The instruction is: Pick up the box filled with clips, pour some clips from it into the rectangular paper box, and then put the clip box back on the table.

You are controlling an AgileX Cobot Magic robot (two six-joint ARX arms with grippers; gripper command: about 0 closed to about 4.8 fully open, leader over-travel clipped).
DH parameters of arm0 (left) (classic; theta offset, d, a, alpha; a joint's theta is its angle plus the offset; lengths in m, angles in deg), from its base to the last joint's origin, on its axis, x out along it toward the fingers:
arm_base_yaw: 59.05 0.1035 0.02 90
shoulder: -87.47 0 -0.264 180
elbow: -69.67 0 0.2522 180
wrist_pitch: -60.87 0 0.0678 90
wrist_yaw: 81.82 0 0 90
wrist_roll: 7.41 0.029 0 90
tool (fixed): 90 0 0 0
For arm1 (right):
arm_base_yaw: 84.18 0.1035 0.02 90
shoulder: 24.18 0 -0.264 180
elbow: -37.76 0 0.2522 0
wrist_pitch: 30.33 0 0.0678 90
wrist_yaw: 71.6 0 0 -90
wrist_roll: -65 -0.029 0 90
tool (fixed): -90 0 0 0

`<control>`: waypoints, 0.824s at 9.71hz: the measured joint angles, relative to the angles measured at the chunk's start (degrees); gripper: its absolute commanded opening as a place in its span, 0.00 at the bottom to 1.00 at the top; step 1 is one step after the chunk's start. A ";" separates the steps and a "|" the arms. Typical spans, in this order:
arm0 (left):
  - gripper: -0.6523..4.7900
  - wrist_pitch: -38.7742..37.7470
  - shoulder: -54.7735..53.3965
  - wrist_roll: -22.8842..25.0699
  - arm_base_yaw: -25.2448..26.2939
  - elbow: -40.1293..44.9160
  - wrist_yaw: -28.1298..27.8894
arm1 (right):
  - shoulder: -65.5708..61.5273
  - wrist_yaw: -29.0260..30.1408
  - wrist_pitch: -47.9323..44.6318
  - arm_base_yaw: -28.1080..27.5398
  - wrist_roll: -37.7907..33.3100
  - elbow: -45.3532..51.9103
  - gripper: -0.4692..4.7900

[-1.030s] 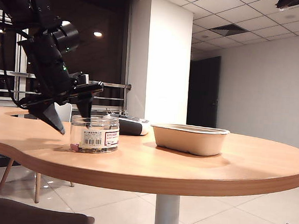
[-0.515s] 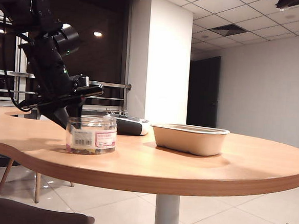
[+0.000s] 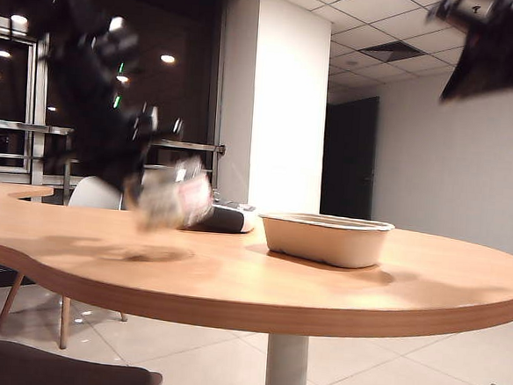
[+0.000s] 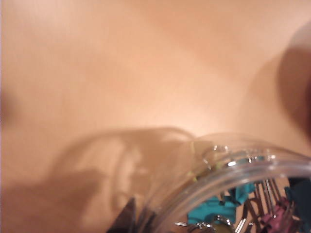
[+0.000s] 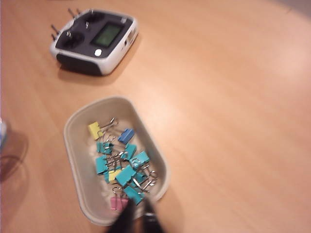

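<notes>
left gripper (image 3: 138, 180) clamps lifted clip jar (image 3: 175, 196) | right gripper (image 5: 138, 216) closed, empty, above pulp tray (image 5: 77, 160) | pour, return pending

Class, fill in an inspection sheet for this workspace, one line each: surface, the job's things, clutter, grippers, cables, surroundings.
Surface: light-wood table, curved edge, white pedestal leg.
Job's things: clear clip box lifted off the table, tilted, blurred; clips visible inside. Paper box stands on the table right of it, already holding clips.
Clutter: dark grey-white remote controller on the table beyond the paper box.
Grippers: left gripper shut on the clip box; right gripper shut, empty, high above the paper box.
Cables: nothing seen clearly.
Surroundings: dark windows with a railing, white pillar, dark doorway, chair in the foreground.
</notes>
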 measured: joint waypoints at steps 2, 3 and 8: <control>0.11 -3.63 0.11 4.50 -2.29 -11.50 -6.43 | -7.23 3.17 -5.81 0.00 -3.08 -0.02 0.45; 0.11 -3.93 0.31 5.86 -3.74 -16.20 -7.87 | -12.90 5.03 -11.50 -0.02 -5.35 -0.11 0.45; 0.11 -4.44 0.31 6.14 -5.55 -17.16 -9.46 | -26.29 6.93 -21.16 0.00 -8.37 -0.42 0.45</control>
